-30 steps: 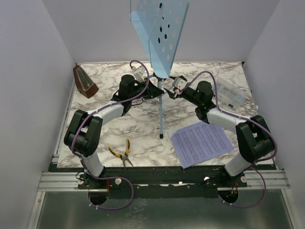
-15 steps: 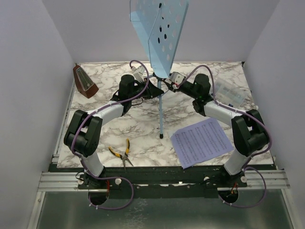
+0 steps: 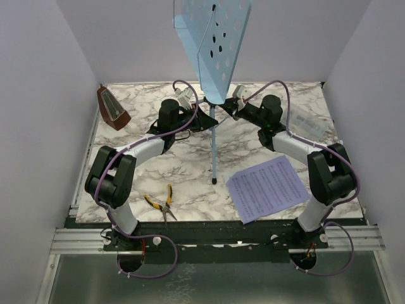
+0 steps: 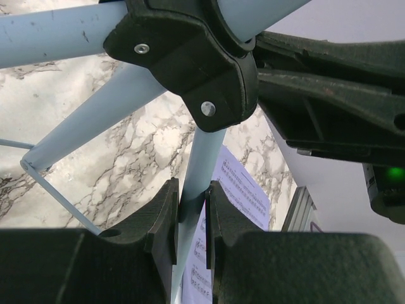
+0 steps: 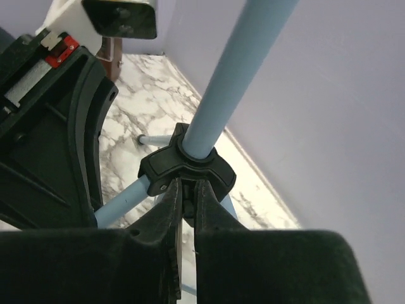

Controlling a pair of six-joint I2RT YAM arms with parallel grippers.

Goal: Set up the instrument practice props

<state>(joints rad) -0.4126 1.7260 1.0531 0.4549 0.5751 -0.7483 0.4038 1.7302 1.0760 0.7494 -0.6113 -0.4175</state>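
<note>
Currently the step in hand appears to be standing the music stand (image 3: 190, 25) on its tripod. Left gripper (image 4: 190, 196): jaws pinching one blue leg (image 4: 202, 158) just below the black hub (image 4: 190, 57). Right gripper (image 5: 183, 190): jaws pressed almost together on the hub's lower edge.

Recommended: hold both pinches firm, spread the legs evenly, hold the post upright, and seat every foot on the counter (image 3: 183, 168) clear of the paper.

Count, near to far:
- one pair of pliers (image 3: 161, 201) at the near edge
- one sheet of music (image 3: 269, 188) by the near right corner
- one stand at mid-counter
- one clear plastic box (image 3: 308, 125) at the right edge
- one metronome (image 3: 112, 109) in the far left corner
</note>
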